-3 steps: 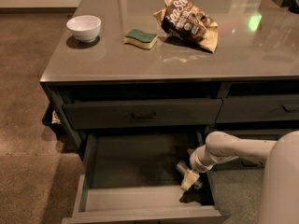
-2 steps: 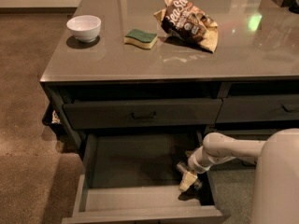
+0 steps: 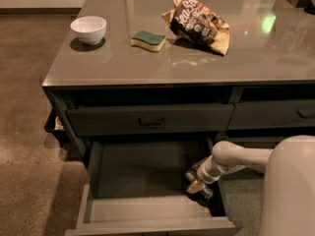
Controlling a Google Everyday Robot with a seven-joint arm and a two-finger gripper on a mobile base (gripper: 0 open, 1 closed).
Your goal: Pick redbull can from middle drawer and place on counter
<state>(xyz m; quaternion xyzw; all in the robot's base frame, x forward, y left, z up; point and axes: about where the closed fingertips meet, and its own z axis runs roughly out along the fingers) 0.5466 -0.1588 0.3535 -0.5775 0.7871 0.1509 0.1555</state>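
The middle drawer (image 3: 142,168) is pulled open below the counter (image 3: 147,58), and its dark flat bottom shows. My gripper (image 3: 196,185) reaches in from the right and is down at the drawer's right side, near the front. A small slim object with a silvery end, apparently the redbull can (image 3: 204,192), lies right at the gripper against the right wall. The gripper partly hides it. I cannot tell whether the gripper holds it.
On the counter are a white bowl (image 3: 88,29), a green-and-yellow sponge (image 3: 149,40) and a brown snack bag (image 3: 199,23). A shut drawer with a dark bar handle (image 3: 151,122) sits above the open one. My pale arm (image 3: 290,186) fills the lower right.
The gripper and forearm have shifted slightly left inside the drawer. Nothing else has moved.
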